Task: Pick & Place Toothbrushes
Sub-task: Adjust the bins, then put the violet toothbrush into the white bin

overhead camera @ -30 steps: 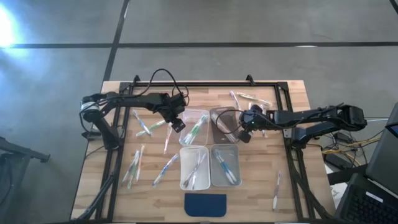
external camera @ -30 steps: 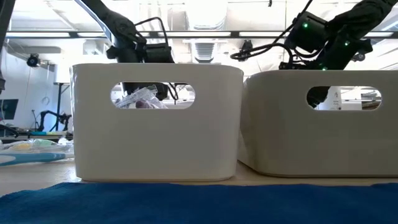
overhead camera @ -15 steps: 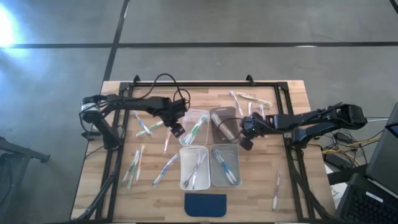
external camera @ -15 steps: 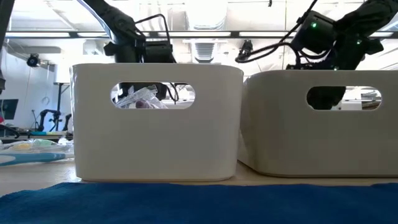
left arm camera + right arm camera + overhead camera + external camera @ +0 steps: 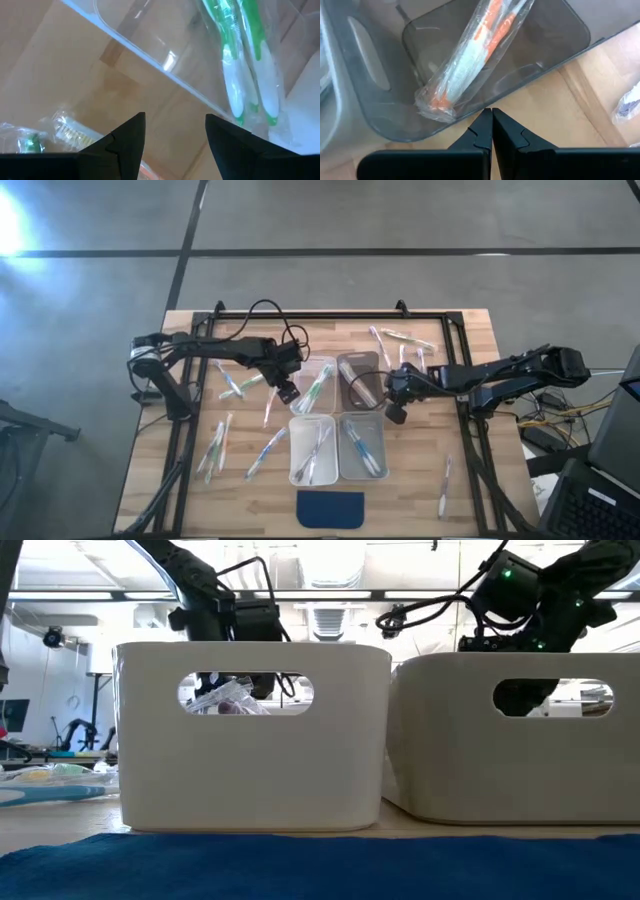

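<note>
1. The left gripper (image 5: 288,391) hangs just beside the left edge of the far-left clear see-through plastic bin (image 5: 325,366). Its two dark fingers (image 5: 125,137) are spread apart, and nothing is between them.
2. In the left wrist view, two green-and-white toothbrushes in a clear wrapper (image 5: 247,65) lie inside that bin, past its clear wall.
3. The right gripper (image 5: 394,413) hangs over the wood just right of the far-right smoky grey see-through bin (image 5: 352,364). Its fingers (image 5: 479,131) are pressed together and hold nothing.
4. In the right wrist view, two orange-and-white toothbrushes in clear wrapping lie at the bottom of the grey bin.
5. Two opaque bins sit nearer the front. The left one (image 5: 297,426) holds pale toothbrushes, and the right one (image 5: 378,423) holds blue ones.
6. Many small thin loose toothbrushes (image 5: 228,383) lie on the light wooden table (image 5: 470,490), mostly to the left of the bins. A few (image 5: 400,338) lie at the far right, and one (image 5: 443,488) lies alone near the front right.
7. A flat dark blue pad (image 5: 331,508) lies at the front edge, in front of the near bins.
</note>
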Action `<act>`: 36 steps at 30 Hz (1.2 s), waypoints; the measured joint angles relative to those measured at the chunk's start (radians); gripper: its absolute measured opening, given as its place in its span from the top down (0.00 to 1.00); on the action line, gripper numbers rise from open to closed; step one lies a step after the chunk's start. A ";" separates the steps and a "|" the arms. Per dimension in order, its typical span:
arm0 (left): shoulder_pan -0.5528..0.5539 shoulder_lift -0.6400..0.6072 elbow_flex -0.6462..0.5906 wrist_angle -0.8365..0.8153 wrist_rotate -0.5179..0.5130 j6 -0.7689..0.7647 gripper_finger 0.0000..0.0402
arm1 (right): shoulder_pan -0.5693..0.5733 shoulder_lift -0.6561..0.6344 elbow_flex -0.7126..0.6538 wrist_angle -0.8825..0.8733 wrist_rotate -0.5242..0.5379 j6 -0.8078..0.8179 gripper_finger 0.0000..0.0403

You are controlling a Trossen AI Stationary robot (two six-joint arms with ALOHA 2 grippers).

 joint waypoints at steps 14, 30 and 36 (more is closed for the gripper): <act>0.018 -0.113 0.023 -0.180 -0.161 0.006 0.47 | -0.029 -0.010 0.073 -0.154 0.246 0.054 0.98; 0.020 -0.502 -0.113 -0.020 -0.395 0.019 0.47 | -0.063 -0.023 0.240 -0.763 0.353 0.429 0.98; 0.020 -0.559 -0.265 0.299 -0.394 0.030 0.47 | -0.124 -0.031 0.245 -0.848 0.302 0.518 0.98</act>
